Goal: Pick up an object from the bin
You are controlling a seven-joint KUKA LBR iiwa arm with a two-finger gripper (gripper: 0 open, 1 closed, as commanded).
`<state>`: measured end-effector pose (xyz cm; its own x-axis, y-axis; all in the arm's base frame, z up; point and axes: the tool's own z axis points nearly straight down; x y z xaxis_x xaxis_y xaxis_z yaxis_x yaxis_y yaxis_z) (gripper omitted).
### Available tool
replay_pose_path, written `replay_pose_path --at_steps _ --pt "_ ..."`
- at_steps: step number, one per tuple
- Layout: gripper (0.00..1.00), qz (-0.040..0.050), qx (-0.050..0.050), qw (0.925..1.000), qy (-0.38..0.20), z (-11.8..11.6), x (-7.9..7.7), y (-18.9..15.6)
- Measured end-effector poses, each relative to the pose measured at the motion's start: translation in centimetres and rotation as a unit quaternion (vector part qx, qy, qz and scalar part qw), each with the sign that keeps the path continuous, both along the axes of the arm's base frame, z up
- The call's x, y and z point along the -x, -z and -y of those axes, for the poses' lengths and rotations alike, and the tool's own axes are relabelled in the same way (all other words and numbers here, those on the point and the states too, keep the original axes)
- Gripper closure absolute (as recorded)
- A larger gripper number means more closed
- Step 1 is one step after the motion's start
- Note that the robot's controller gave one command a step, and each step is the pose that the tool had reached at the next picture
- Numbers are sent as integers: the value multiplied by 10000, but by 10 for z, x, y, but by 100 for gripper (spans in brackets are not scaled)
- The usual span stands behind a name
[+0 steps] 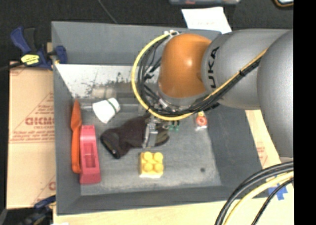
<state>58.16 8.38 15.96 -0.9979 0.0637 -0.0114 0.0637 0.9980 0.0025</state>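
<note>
A dark brown, soft, crumpled item [122,136], cloth-like in look, is seen lying on the floor of the grey bin [193,162], a little left of the middle. Its right end is met by the gripper [152,137], which is lowered onto or just above that end; contact cannot be confirmed. Whether the gripper is apart or closed cannot be told, as its tip is merged with the dark item and shaded by the wrist above. Nothing is shown clearly to be held.

Just below the gripper, a small yellow block [151,163] with round studs on top is found, apart from the dark item. Up and to the left of the dark item, a white cup-shaped piece with a green band [105,111] is laid on its side. Along the left wall, a pink oblong object [89,155] is set beside a long orange one [74,132], the two touching or nearly so. To the right of the gripper, a small green bit [174,127] and a small red-and-white piece [200,120] are seen near the wrist.

The wrist is capped by a rounded orange cover [181,66], around which yellow and black cables [140,78] are looped, and the grey arm [252,66] is extended in from the right.
</note>
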Motion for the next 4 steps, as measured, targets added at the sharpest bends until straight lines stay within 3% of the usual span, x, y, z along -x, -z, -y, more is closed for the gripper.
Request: replay_pose_path --at_steps 1,2,3,4 --pt "0 1 -8 10000 -68 -7 -5 59" --pt "0 95 -13 9999 97 31 -23 88" --pt "100 59 -27 9984 570 13 -17 86" --pt "100 59 -28 9983 571 13 -17 86"
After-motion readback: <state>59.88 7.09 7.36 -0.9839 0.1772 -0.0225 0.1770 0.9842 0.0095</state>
